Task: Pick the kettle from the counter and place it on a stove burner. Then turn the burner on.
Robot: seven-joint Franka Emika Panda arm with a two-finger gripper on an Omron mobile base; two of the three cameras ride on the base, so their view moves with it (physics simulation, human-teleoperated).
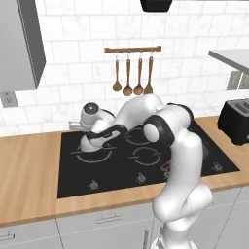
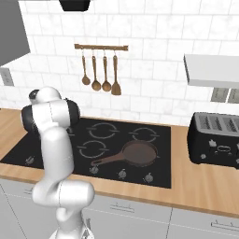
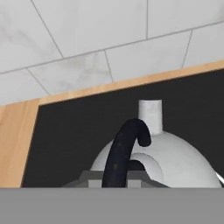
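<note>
The kettle (image 3: pixel 175 162) is a rounded silver-grey body with a short spout pointing toward the tiled wall, seen close below the hand. Its black arched handle (image 3: pixel 122 148) runs up between the fingers of my gripper (image 3: pixel 118 180), which is shut on it. The kettle is over the black stove (image 3: pixel 78 140), near its back left corner; I cannot tell whether it rests on the glass. In the left base view my arm reaches left over the stove (image 1: pixel 121 168), with the gripper (image 1: pixel 79 126) low at the back left. The arm hides most of the kettle there. The wooden counter (image 1: pixel 29 165) lies left of the stove.
A dark brown frying pan (image 2: pixel 137 154) sits on the front right burner. Burner knobs (image 1: pixel 93 185) line the stove's front edge. A black toaster (image 2: pixel 214 137) stands on the counter to the right. Wooden utensils (image 1: pixel 132 73) hang on the wall behind.
</note>
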